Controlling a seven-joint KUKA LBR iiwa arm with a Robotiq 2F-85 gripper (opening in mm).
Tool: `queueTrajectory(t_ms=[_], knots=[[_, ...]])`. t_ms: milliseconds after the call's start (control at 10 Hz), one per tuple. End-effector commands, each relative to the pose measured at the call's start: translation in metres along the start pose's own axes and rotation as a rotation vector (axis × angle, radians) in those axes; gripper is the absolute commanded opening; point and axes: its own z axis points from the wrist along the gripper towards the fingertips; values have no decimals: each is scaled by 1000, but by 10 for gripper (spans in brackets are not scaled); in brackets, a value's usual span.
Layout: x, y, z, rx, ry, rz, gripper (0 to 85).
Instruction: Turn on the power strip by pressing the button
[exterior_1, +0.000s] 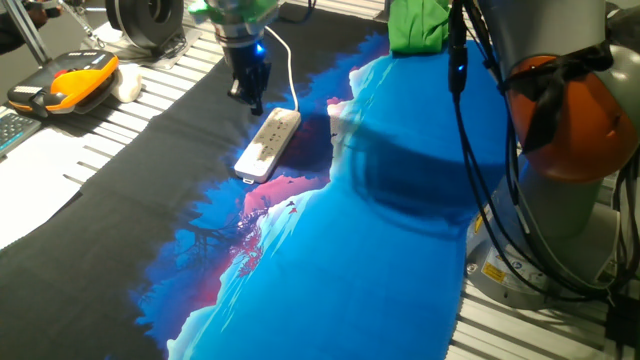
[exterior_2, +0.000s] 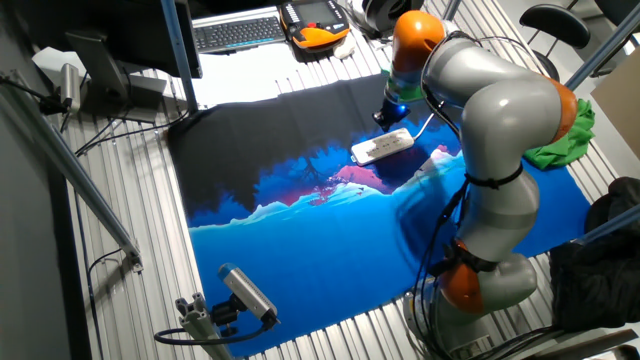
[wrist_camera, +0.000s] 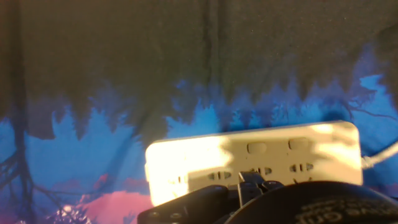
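Power strip (wrist_camera: 261, 155) markings too blurred, prob. unreadable.

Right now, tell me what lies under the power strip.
The power strip lies on a printed cloth, black, blue and pink around it. The cloth directly beneath it, and the table below that, are covered.

Hand view dim and blurry; fixed views unevenly lit, sharp

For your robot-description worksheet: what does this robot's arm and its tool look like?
The arm has bulky, rounded silver-grey segments with orange bands at the joints. Black cables run alongside it. The tool is small and black, with a blue light glowing just above it.
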Motion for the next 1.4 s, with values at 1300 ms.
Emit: queueTrajectory(t_ms=[1300], knots=[[3,0,22,19,-5,2,0]])
